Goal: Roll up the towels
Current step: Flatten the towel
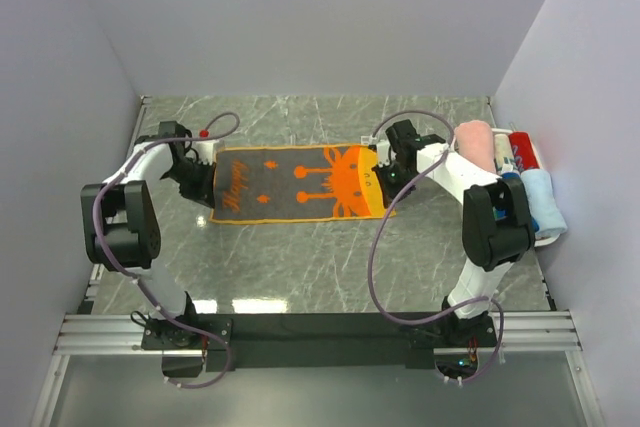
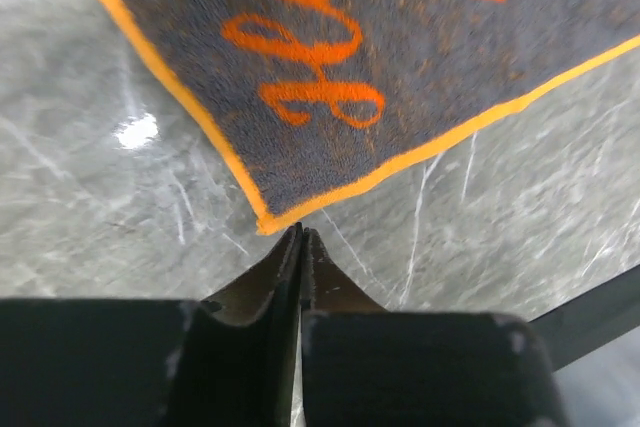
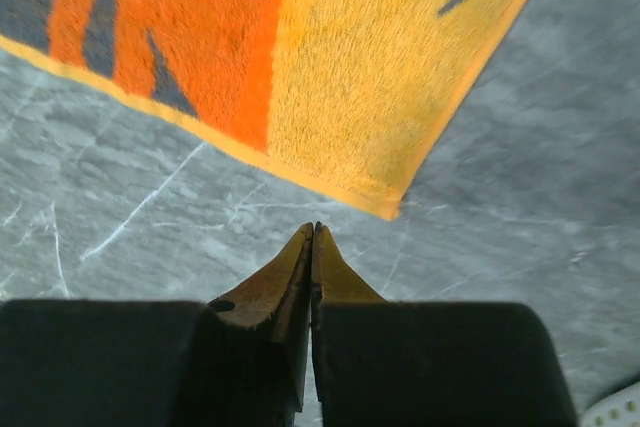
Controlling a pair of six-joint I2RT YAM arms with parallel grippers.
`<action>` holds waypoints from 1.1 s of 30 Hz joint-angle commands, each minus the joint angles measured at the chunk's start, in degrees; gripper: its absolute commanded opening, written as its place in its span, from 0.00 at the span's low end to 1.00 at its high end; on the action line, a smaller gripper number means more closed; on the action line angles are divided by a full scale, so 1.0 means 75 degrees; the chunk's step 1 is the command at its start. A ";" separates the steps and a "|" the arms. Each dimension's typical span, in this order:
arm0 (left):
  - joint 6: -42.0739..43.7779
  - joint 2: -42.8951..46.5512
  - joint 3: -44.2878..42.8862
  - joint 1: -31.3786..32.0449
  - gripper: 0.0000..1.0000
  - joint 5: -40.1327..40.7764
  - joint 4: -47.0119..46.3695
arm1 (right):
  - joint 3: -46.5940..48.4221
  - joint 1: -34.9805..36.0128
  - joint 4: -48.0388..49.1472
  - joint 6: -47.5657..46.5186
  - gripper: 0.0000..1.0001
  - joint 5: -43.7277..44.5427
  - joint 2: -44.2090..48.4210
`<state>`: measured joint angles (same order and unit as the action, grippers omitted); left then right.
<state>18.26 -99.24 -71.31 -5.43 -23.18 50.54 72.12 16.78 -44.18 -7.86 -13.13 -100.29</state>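
The grey-and-orange "Happy" towel (image 1: 300, 182) lies flat and unrolled in the middle of the table. My left gripper (image 1: 207, 197) is at its left end. In the left wrist view the gripper (image 2: 300, 231) is shut and empty, with its tips just short of the towel's orange-edged corner (image 2: 268, 222). My right gripper (image 1: 388, 185) is at the towel's right end. In the right wrist view it (image 3: 314, 227) is shut and empty, a little short of the yellow corner (image 3: 390, 209). Rolled pink (image 1: 474, 144), red (image 1: 523, 147) and pale blue (image 1: 543, 199) towels sit at the right.
The rolled towels lie in a white basket (image 1: 551, 237) against the right wall; its rim shows in the right wrist view (image 3: 615, 409). Grey walls close in the left, back and right. The marble tabletop (image 1: 300, 267) runs to a metal rail at the near edge.
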 commanded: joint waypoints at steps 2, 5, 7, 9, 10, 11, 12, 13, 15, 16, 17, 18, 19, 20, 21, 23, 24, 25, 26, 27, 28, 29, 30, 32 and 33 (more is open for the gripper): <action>0.0061 -0.0244 0.0051 0.0138 0.06 0.0196 -0.0329 | 0.0181 0.0072 0.0383 0.0274 0.05 0.0051 -0.0186; 0.0038 -0.0326 0.0027 0.0232 0.04 0.0418 -0.0446 | 0.0403 0.0119 0.0325 0.0286 0.03 0.0156 -0.0514; 0.0084 -0.0396 0.0004 0.0232 0.04 0.0477 -0.0458 | 0.0579 0.0154 0.0255 0.0298 0.02 0.0203 -0.0771; 0.0108 -0.0467 0.0015 0.0232 0.04 0.0606 -0.0470 | 0.0591 0.0236 0.0278 0.0309 0.02 0.0331 -0.0866; 0.0131 -0.0513 0.0027 0.0232 0.04 0.0629 -0.0470 | 0.0603 0.0248 0.0266 0.0298 0.02 0.0390 -0.0936; 0.0143 -0.0525 0.0039 0.0232 0.04 0.0641 -0.0470 | 0.0603 0.0236 0.0231 0.0298 0.01 0.0449 -0.0971; 0.0155 -0.0537 0.0051 0.0244 0.04 0.0653 -0.0481 | 0.0615 0.0248 0.0219 0.0309 0.01 0.0519 -0.1006; 0.0143 -0.0549 0.0051 0.0232 0.04 0.0653 -0.0481 | 0.0557 0.0236 0.0231 0.0298 0.01 0.0612 -0.0949; 0.0132 -0.0561 0.0121 0.0244 0.04 0.0630 -0.0505 | 0.0486 0.0236 0.0231 0.0251 0.01 0.0789 -0.0855; 0.0143 -0.0549 0.0156 0.0244 0.04 0.0641 -0.0516 | 0.0451 0.0248 0.0208 0.0239 0.01 0.0812 -0.0762; 0.0155 -0.0549 0.0191 0.0244 0.05 0.0641 -0.0575 | 0.0428 0.0236 0.0161 0.0227 0.01 0.0836 -0.0714; 0.0143 -0.0561 0.0249 0.0255 0.05 0.0653 -0.0598 | 0.0393 0.0248 0.0138 0.0204 0.01 0.0848 -0.0644; 0.0155 -0.0607 0.0273 0.0255 0.05 0.0641 -0.0622 | 0.0381 0.0236 0.0137 0.0192 0.01 0.0859 -0.0620; 0.0143 -0.0642 0.0285 0.0255 0.05 0.0641 -0.0657 | 0.0369 0.0236 0.0114 0.0181 0.01 0.0871 -0.0632; 0.0132 -0.0678 0.0320 0.0267 0.05 0.0630 -0.0680 | 0.0369 0.0236 0.0114 0.0157 0.01 0.0906 -0.0655; 0.0085 -0.0771 0.0344 0.0267 0.05 0.0595 -0.0727 | 0.0392 0.0236 0.0044 0.0134 0.01 0.0930 -0.0784; 0.0085 -0.0807 0.0367 0.0302 0.05 0.0583 -0.0751 | 0.0346 0.0248 0.0067 0.0134 0.00 0.0965 -0.0842; 0.0061 -0.0818 0.0379 0.0326 0.05 0.0583 -0.0763 | 0.0311 0.0248 0.0090 0.0134 0.01 0.0988 -0.0843; 0.0061 -0.0819 0.0414 0.0337 0.05 0.0583 -0.0786 | 0.0275 0.0248 0.0148 0.0134 0.01 0.1000 -0.0843; 0.0050 -0.0819 0.0437 0.0372 0.05 0.0606 -0.0809 | 0.0194 0.0236 0.0149 0.0122 0.01 0.1035 -0.0889; 0.0026 -0.0819 0.0472 0.0373 0.05 0.0664 -0.0833 | 0.0147 0.0236 0.0195 0.0122 0.01 0.1116 -0.0913; 0.0014 -0.0830 0.0554 0.0373 0.05 0.0676 -0.0833 | 0.0111 0.0236 0.0207 0.0110 0.00 0.1152 -0.0948; 0.0038 -0.0865 0.0589 0.0373 0.05 0.0700 -0.0845 | 0.0053 0.0248 0.0219 0.0099 0.00 0.1176 -0.1006; 0.0014 -0.0877 0.0741 0.0384 0.04 0.0898 -0.0891 | 0.0006 0.0248 0.0266 0.0098 0.00 0.1293 -0.1054; 0.0014 -0.0866 0.0800 0.0373 0.04 0.0992 -0.0926 | -0.0041 0.0248 0.0278 0.0075 0.00 0.1328 -0.1089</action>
<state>18.17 -105.51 -67.59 -2.87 -18.13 44.93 72.71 18.24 -42.74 -6.68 -5.21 -107.85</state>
